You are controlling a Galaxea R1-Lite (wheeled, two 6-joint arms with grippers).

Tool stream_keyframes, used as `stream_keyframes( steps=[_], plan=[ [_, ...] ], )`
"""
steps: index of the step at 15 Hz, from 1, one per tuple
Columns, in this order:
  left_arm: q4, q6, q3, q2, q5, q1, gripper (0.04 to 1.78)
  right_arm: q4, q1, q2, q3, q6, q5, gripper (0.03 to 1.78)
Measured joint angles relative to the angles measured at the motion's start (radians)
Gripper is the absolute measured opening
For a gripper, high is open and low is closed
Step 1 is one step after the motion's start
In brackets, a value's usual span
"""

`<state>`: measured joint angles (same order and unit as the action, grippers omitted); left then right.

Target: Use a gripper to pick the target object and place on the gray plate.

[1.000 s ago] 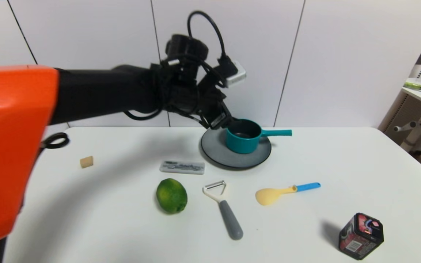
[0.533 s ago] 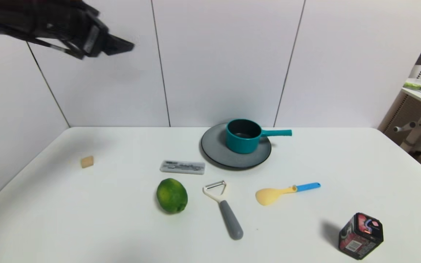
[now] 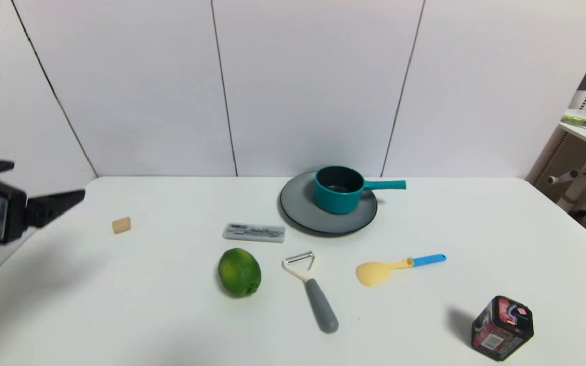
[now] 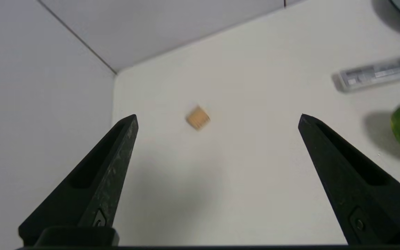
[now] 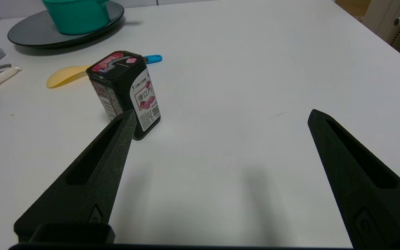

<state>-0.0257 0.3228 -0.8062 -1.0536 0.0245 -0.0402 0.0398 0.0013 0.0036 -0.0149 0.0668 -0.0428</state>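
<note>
1. Half a second ago the left gripper (image 3: 44, 203) was high in the upper left of the head view against the wall; it now sits lower, at the left edge, level with the far left rim of the surface (image 3: 171, 315). A second ago it was at the saucepan's rim.
2. The left gripper's fingers (image 4: 116, 152) are spread wide and hold nothing; between them, farther off, lies a small tan block (image 4: 198, 118).
3. The teal saucepan (image 3: 339, 190) stands upright on the gray plate (image 3: 303, 213), toward the plate's far side, handle pointing to the robot's right past the plate's rim. Neither has moved across the earlier frames.
4. The right gripper (image 5: 217, 118) is out of the head view; its wrist camera shows its fingers (image 5: 109, 152) parted wide and empty, low over the surface near a black box (image 5: 127, 90).
5. The black box bears a pink-and-red label with Chinese characters, small print and a square code; I cannot read the words for sure.
6. The gray case (image 3: 254, 232), lime (image 3: 239, 272), peeler (image 3: 311, 290) and yellow spoon (image 3: 389, 268) with a blue handle lie where they did before.
</note>
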Motion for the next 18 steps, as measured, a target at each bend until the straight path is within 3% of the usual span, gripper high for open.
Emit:
stream_keyframes(
  steps=[4,9,14,18],
  plan=[
    [0.098,-0.076,0.444,0.335,0.036,0.017,1.67,0.000,0.000,0.000,0.000,0.000,0.000,1.71],
    [0.112,-0.103,0.712,0.694,0.038,0.023,1.69,0.000,0.000,0.000,0.000,0.000,0.000,1.71],
    [0.045,-0.157,0.778,0.963,-0.009,0.037,1.69,0.000,0.000,0.000,0.000,0.000,0.000,1.71],
    [0.025,-0.288,0.804,1.039,-0.041,0.039,1.69,0.000,0.000,0.000,0.000,0.001,0.000,1.71]
  ],
)
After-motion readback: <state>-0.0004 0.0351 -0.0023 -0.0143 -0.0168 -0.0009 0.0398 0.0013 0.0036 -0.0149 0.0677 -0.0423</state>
